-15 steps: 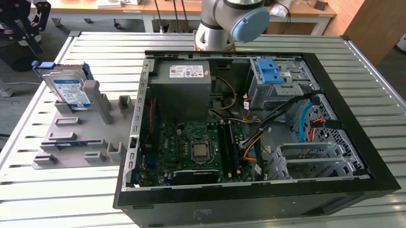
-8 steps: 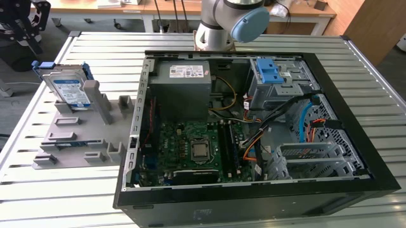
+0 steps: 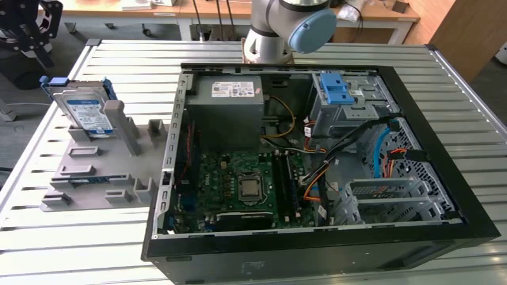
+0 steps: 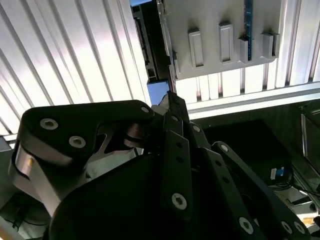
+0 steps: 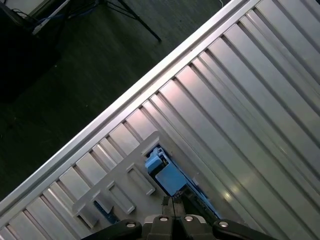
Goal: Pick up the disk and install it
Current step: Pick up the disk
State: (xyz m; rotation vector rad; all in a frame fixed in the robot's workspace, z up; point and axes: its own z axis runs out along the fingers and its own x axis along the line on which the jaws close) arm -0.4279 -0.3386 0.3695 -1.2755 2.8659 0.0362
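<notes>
The disk (image 3: 85, 110) stands on edge at the far end of a grey holder plate (image 3: 87, 178), on the exterior view's left. It is silver with a white-and-blue label and a blue carrier frame. In the first wrist view I look down on its blue carrier edge (image 5: 165, 172), well below my gripper (image 5: 172, 201). The black fingertips are pressed together with nothing between them. In the second wrist view the gripper (image 4: 172, 97) tapers to one closed tip above the holder plate (image 4: 220, 55). The arm's lower joints (image 3: 289, 29) rise behind the computer case.
An open black computer case (image 3: 443, 178) lies on the slatted metal table (image 3: 467, 89), with a grey power-supply box (image 3: 230, 101), a motherboard (image 3: 246, 184) and a drive cage with blue latches (image 3: 336, 89). The holder plate has several raised slots. The table edge and dark floor (image 5: 75, 60) lie beyond.
</notes>
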